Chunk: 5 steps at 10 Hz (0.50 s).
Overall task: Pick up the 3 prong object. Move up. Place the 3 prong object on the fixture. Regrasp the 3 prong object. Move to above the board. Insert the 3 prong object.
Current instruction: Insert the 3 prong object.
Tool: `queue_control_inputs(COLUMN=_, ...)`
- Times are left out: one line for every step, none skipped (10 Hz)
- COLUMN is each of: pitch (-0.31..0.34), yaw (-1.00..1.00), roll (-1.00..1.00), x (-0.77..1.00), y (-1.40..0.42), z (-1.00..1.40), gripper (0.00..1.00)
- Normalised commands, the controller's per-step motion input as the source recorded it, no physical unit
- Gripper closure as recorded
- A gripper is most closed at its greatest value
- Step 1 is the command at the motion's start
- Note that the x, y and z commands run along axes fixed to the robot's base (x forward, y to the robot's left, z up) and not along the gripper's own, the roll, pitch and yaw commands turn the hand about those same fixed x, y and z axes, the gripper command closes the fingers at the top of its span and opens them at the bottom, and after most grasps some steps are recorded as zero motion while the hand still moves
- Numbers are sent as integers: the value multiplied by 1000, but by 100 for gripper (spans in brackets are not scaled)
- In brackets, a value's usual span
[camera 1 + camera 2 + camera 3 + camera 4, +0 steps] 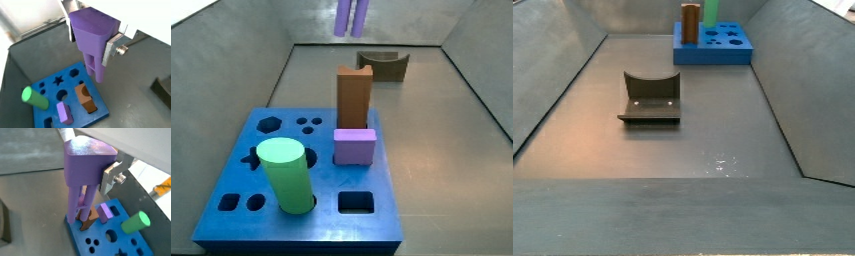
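Observation:
My gripper is shut on the block-like head of the light purple 2 prong object, whose prongs hang straight down. A silver finger presses its side; it also shows in a wrist view. In a side view only the prong tips show, high above the floor near the back. The blue board lies below and off to one side of the prongs. The dark fixture stands bare on the floor; it also shows in a side view. The gripper is out of that view.
On the board stand a green cylinder, a squat purple cube and a tall brown block. Several holes in it are open. Grey sloping walls enclose the bin floor.

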Motion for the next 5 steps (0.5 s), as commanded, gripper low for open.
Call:
queue_control_inputs(pitch=-76, yaw=620, roll=-267, x=-154, y=94, z=-160, gripper=100)
queue_control_inputs(pitch=-49, yaw=703, roll=-244, x=-100, y=154, z=-197, gripper=100)
queue_control_inputs(pitch=-61, yaw=717, roll=-240, x=-149, y=129, z=-229, gripper=100)
queue_control_inputs(pitch=-77, yaw=743, roll=-253, x=-157, y=114, z=-229, gripper=100)
queue_control_inputs(pitch=-30, yaw=806, roll=-86, x=-209, y=140, z=-274, gripper=100)
